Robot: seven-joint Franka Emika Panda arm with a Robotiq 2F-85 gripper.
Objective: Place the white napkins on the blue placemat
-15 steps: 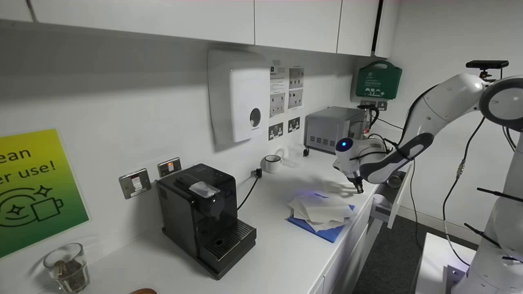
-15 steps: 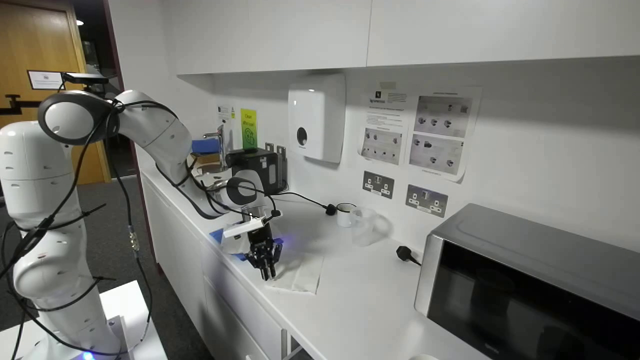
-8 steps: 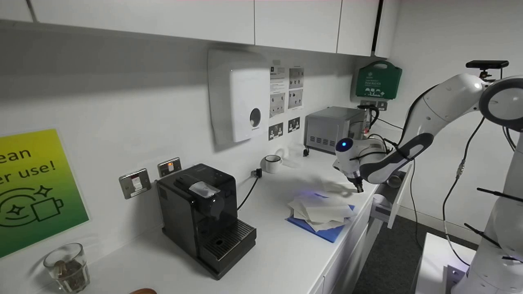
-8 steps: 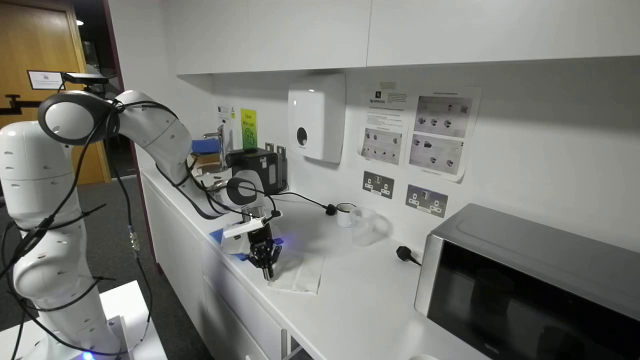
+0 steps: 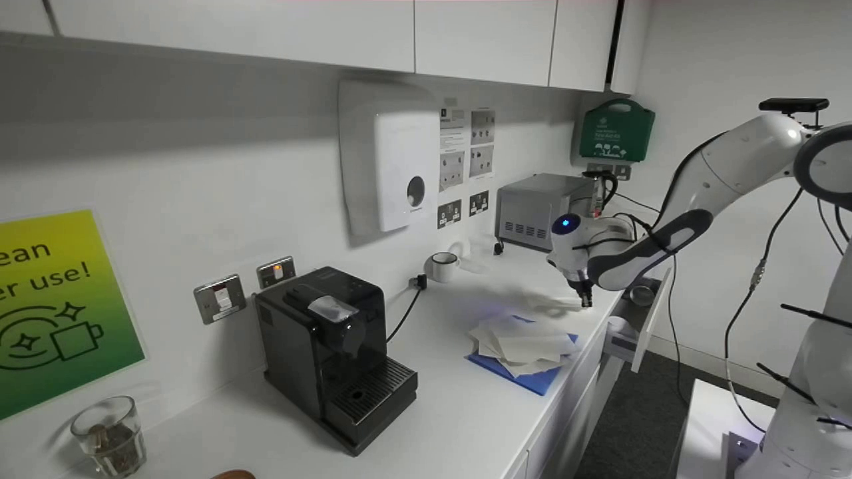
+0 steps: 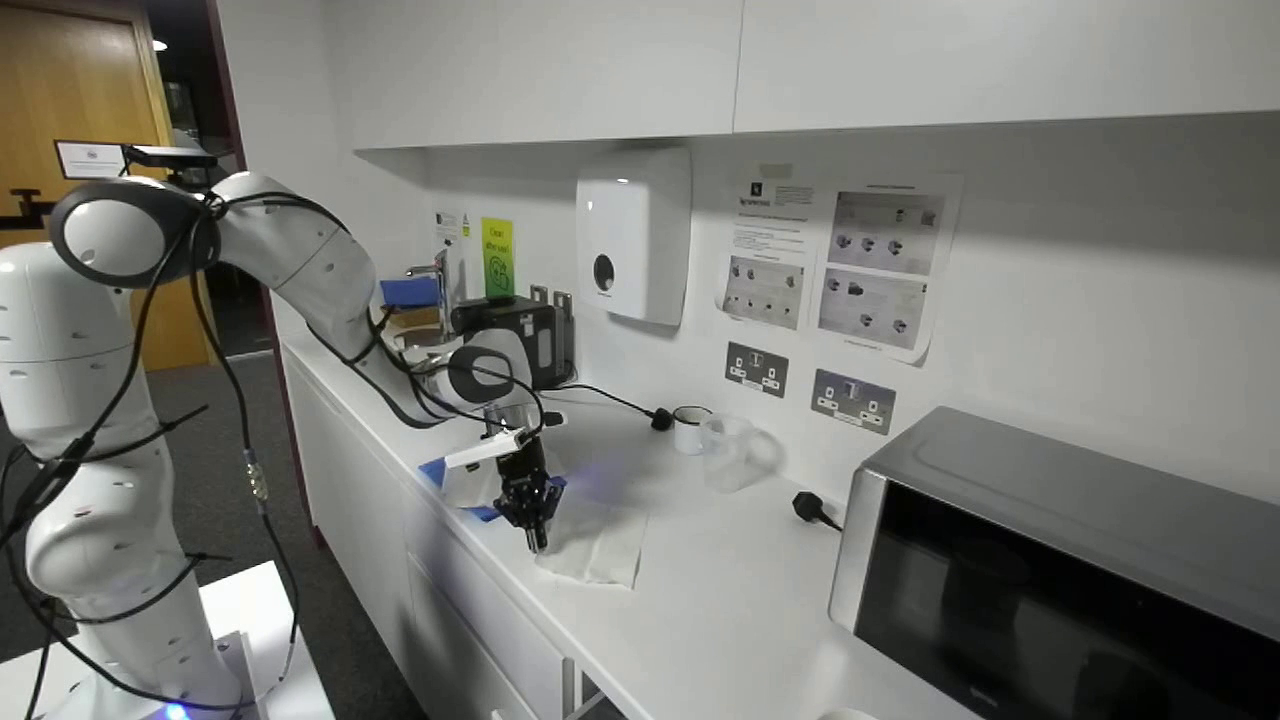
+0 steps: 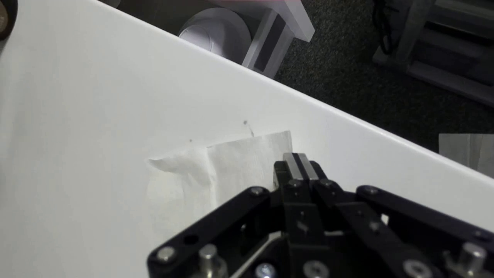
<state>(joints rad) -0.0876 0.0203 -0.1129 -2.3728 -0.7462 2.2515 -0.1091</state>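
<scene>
A loose white napkin [image 6: 605, 545] lies flat and creased on the white counter. It is faint in an exterior view [image 5: 542, 301] and fills the lower middle of the wrist view [image 7: 239, 166]. The blue placemat [image 5: 536, 382] lies nearer the coffee machine, largely covered by several white napkins [image 5: 526, 342]; it also shows behind the gripper in an exterior view [image 6: 432, 470]. My gripper [image 7: 299, 156] has its fingertips together beside the loose napkin's edge, with no paper seen between them. It also shows in both exterior views [image 5: 586, 303] [image 6: 538, 545], just above the counter.
A black coffee machine [image 5: 333, 352] stands past the placemat. A white mug [image 6: 692, 428] and a clear jug [image 6: 727, 455] stand by the wall. A microwave [image 6: 1050, 560] is at the far end of the counter. An open drawer [image 5: 626, 342] juts out below the counter edge.
The fingers have closed beside the napkin. The gripper has then risen slightly and the arm has drawn back a little. The loose napkin stays on the counter in nearly the same place.
</scene>
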